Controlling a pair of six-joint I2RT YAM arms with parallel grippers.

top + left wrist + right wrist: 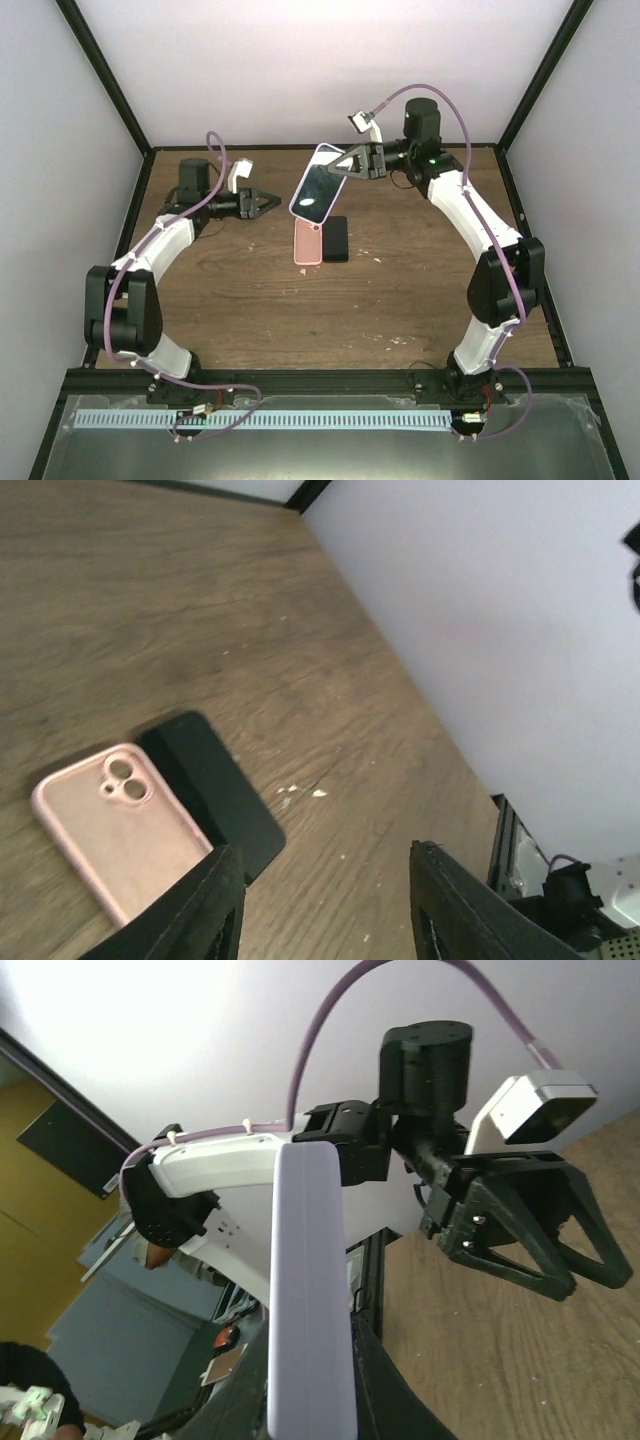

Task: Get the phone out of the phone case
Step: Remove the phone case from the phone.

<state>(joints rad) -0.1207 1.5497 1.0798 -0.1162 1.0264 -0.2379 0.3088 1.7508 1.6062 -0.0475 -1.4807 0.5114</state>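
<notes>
My right gripper [352, 164] is shut on a phone in a lavender case [318, 183] and holds it tilted above the back middle of the table, dark screen up. In the right wrist view the lavender case's edge [308, 1290] stands clamped between the black fingers [400, 1400]. My left gripper [268, 204] is open and empty, left of the raised phone; its fingers [205, 900] frame bare wood in the left wrist view. It also shows in the right wrist view [530, 1222].
A pink phone case [309, 241] lies open side up on the wooden table [240, 290], with a black phone [336, 238] touching its right side; both show in the left wrist view, the pink case [115, 825] and the black phone [215, 790]. White walls and black frame posts surround the table.
</notes>
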